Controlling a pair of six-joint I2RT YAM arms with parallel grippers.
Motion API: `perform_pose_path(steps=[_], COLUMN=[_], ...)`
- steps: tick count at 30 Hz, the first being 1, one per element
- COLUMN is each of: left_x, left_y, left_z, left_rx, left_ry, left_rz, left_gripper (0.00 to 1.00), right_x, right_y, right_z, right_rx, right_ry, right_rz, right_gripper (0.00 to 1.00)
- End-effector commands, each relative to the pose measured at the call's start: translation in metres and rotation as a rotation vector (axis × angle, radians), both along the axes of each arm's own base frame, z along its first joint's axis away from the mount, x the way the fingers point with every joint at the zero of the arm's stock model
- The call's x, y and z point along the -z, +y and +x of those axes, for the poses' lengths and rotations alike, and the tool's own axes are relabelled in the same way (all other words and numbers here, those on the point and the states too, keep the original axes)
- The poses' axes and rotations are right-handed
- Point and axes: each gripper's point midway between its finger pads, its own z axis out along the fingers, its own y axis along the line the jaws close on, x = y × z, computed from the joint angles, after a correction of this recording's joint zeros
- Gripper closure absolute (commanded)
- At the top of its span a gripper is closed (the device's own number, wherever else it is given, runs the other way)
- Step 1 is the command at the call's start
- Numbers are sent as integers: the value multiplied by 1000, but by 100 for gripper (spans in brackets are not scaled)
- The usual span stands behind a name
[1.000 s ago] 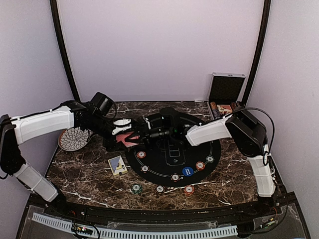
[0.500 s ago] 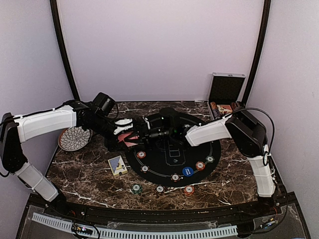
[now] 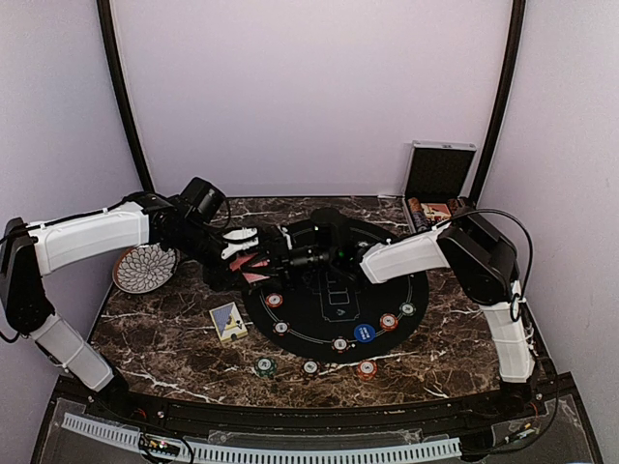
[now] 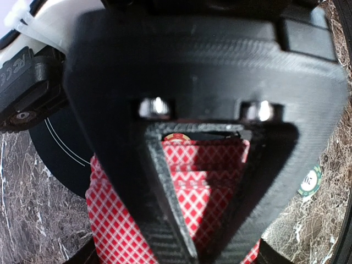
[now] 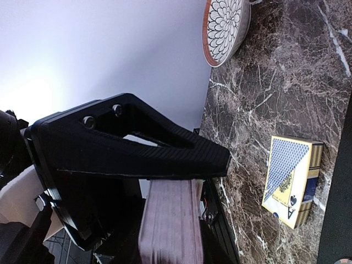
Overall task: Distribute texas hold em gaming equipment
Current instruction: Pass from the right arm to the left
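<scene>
Marble tabletop (image 3: pixel 164 338), dark and white-veined, walled in pale lilac. Red-checked cards (image 4: pixel 187 192) hang above it at the 9 o'clock rim of a round black mat (image 3: pixel 334 290), fanned between the fingers of the left tool (image 3: pixel 253 259). That tool is pinched tight on them.

Just beside, toward the mat's centre, the right tool (image 3: pixel 278 258) meets it. A deck (image 5: pixel 170 225) sits edge-on against its one visible finger (image 5: pixel 165 148). The other finger is hidden, so I cannot tell how firmly that tool grips.

Chips ring the mat's near rim from 8 to 4 o'clock. Among them are a red one (image 3: pixel 275 300) nearest the cards, a blue one (image 3: pixel 365 333) at 5 o'clock and another red (image 3: pixel 388 321) just past it. Off the mat toward 6 o'clock lie a green chip (image 3: pixel 265 366) and an orange-red chip (image 3: pixel 366 368).

A blue card box (image 3: pixel 228 322) lies flat at 8 o'clock, clear of the mat. A patterned bowl (image 3: pixel 143 269) sits at the tabletop's 9 o'clock edge, and an open silver case (image 3: pixel 437 172) stands in the 1 o'clock corner.
</scene>
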Motion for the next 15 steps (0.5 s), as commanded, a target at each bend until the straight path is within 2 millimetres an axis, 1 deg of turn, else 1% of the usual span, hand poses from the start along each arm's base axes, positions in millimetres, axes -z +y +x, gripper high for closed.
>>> perform_pose_path(steps=[1, 3, 7, 15], left_x=[-12, -13, -13, -15], left_y=[-3, -3, -3, -3], left_z=[5, 5, 5, 6], left_rx=[2, 0, -1, -4], left_ry=[-25, -23, -23, -25], left_rz=[-10, -9, -6, -8], left_gripper=[74, 75, 76, 76], right_x=[-30, -31, -32, -11], right_y=[6, 8, 9, 8], right_z=[-5, -4, -3, 1], right_rx=[-29, -29, -28, -10], right_ry=[-57, -57, -57, -42], right_rz=[84, 87, 88, 16], right_gripper=[66, 62, 59, 59])
